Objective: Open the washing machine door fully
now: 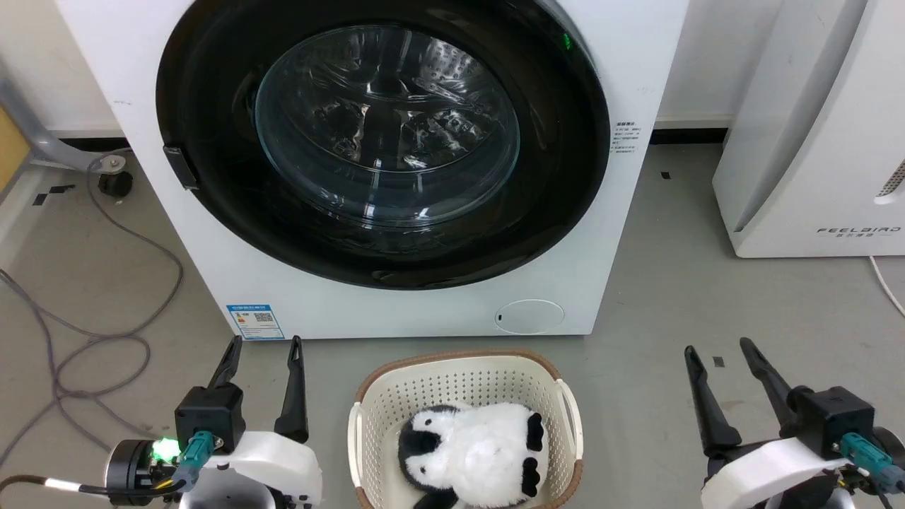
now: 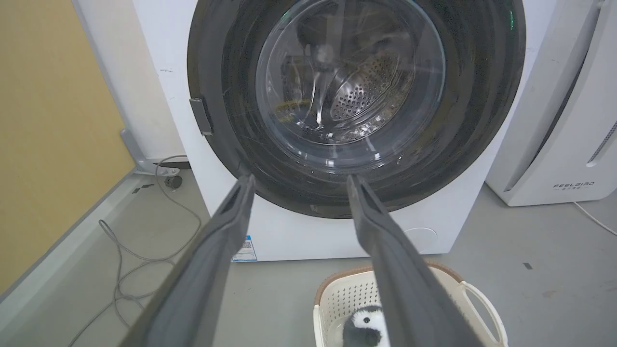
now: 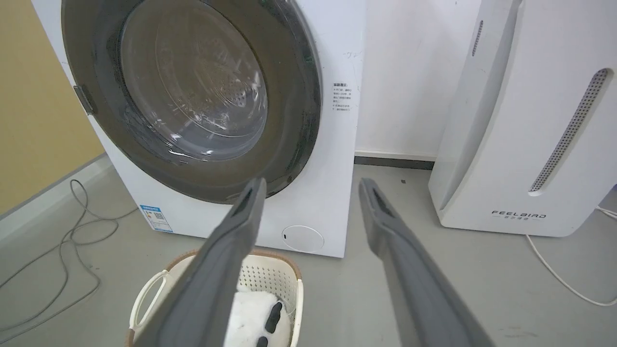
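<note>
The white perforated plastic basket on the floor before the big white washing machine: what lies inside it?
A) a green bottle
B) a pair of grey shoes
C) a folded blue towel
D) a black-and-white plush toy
D: the head view shows a fluffy black-and-white plush toy lying in the white perforated plastic basket.

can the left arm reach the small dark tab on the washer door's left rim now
Probably yes: the left gripper, jaws open, points toward the small dark tab on the large round glossy black washing machine door; the cream perforated basket sits aside, nothing between.
</note>
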